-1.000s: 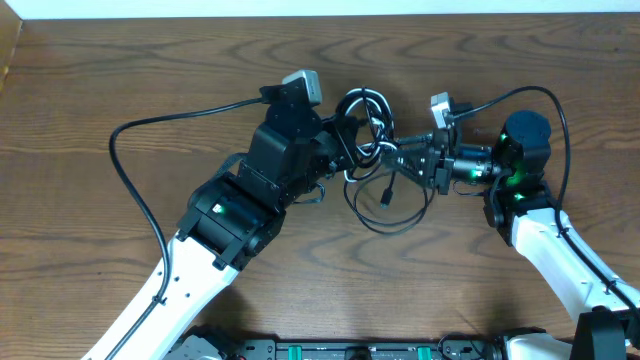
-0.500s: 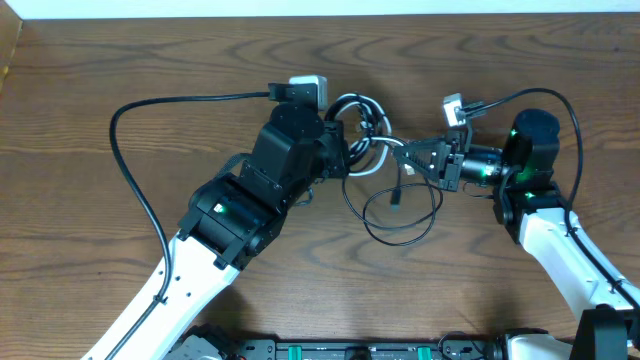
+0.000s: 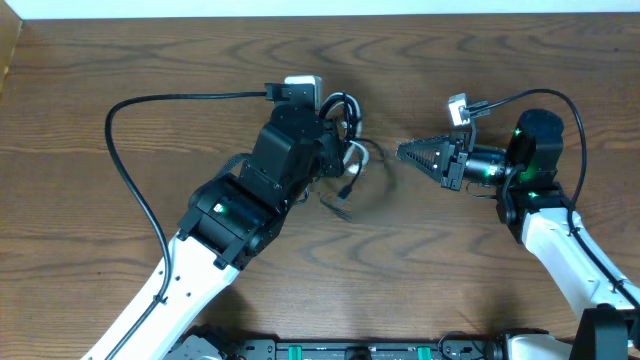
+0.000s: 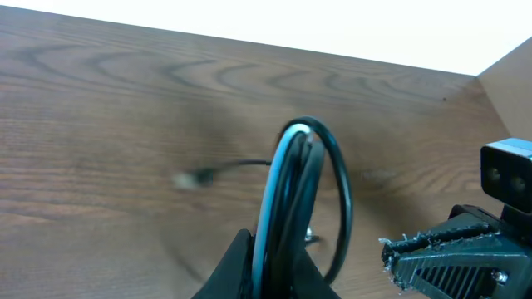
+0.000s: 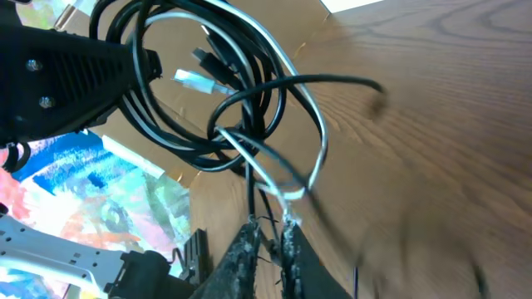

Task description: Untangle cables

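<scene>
Right gripper (image 3: 403, 152) drawn back rightward; cables (image 4: 283, 191) gathered up at left gripper (image 4: 270, 264), slack loop taken up

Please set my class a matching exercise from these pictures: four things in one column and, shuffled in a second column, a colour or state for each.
Things
1. left gripper
2. right gripper
3. table
4. white cable

Colours and states
A. brown, wood-grained
B. pale, silvery-white
C. shut on the upright loop of cables
D. shut on nothing, clear of the cables

Pairs: 1-C, 2-D, 3-A, 4-B
</scene>
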Controlling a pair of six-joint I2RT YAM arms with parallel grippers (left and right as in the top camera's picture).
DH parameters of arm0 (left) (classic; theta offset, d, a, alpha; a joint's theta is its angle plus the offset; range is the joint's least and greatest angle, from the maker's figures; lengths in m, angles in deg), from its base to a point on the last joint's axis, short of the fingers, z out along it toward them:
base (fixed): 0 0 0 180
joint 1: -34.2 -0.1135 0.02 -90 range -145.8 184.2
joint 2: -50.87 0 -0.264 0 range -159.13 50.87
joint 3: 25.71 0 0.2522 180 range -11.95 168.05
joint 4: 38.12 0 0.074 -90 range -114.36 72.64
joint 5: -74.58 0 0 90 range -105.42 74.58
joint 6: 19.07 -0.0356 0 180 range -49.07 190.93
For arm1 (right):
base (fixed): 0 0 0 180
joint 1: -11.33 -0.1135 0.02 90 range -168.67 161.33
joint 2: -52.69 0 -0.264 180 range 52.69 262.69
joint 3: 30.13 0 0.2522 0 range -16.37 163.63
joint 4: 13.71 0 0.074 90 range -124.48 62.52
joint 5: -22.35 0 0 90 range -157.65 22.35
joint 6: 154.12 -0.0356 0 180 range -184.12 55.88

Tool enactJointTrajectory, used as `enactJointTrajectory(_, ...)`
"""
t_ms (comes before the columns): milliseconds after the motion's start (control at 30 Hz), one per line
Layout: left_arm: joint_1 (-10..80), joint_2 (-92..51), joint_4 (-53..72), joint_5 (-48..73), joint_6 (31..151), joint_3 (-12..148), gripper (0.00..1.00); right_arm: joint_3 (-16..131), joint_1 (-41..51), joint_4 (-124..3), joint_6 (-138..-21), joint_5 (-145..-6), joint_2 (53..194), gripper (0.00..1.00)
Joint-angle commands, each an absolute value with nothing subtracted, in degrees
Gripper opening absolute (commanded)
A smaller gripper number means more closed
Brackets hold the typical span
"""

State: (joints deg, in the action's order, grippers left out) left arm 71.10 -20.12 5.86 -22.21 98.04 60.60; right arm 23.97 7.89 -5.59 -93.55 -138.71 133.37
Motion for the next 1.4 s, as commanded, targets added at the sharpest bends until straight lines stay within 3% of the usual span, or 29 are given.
enactJointTrajectory(0,70.88,-19.87,5.62,-22.88,97.76,61.35,0.08,23.99,8.35,-5.54,-92.74,-138.69,132.82,0.07)
enactJointTrajectory(400,70.86,-19.87,3.39,-22.62,105.76,61.35,0.08,23.99,8.24,-5.56,-92.63,-139.89,132.82,0.12)
enactJointTrajectory(567,70.86,-19.87,1.84,-23.17,107.35,61.35,0.08,23.99,8.24,-4.97,-89.46,-144.64,132.82,0.23)
enactJointTrajectory(733,70.86,-19.87,1.46,-29.55,118.72,61.35,0.08,23.99,6.93,-4.93,-88.65,-145.49,132.82,0.32)
enactJointTrajectory(1000,70.93,-19.87,1.51,-31.74,132.36,61.35,0.08,23.99,0.89,-3.95,-73.40,-150.69,132.82,0.52)
enactJointTrajectory(1100,70.93,-19.87,1.64,-29.46,133.03,61.35,0.08,23.99,-1.73,-3.99,-70.66,-146.54,132.82,0.61)
enactJointTrajectory(1367,70.93,-19.87,1.92,-23.43,133.08,61.35,0.08,23.99,-7.32,-5.04,-66.95,-134.74,132.82,0.73)
